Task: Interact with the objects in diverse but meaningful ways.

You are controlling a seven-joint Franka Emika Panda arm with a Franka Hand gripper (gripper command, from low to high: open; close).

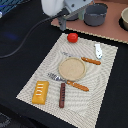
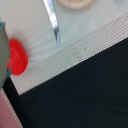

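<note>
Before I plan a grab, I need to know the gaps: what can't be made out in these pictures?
- Gripper: in the exterior view blur hides the jaws; open or shut cannot be told.
- Tomato: in the wrist view a dark blurred shape hides one side.
- Bowl: cut off by the exterior view's right edge.
- White-and-blue piece: too small to identify.

placemat (image 1: 102, 75): beige woven, lay on the black table (image 1: 20, 45), skewed to its edges
plate (image 1: 72, 68): tan, round, sat mid-mat
fork (image 1: 69, 82): orange handle, lay just beside the plate's near edge
knife (image 1: 82, 59): orange handle, lay along the plate's far edge; blade (image 2: 52, 22) showed in the wrist view
grey pot (image 1: 95, 14): stood on the brown board (image 1: 107, 31) beyond the mat
second pot (image 1: 124, 19): partly hidden behind the gripper in the exterior view
</note>
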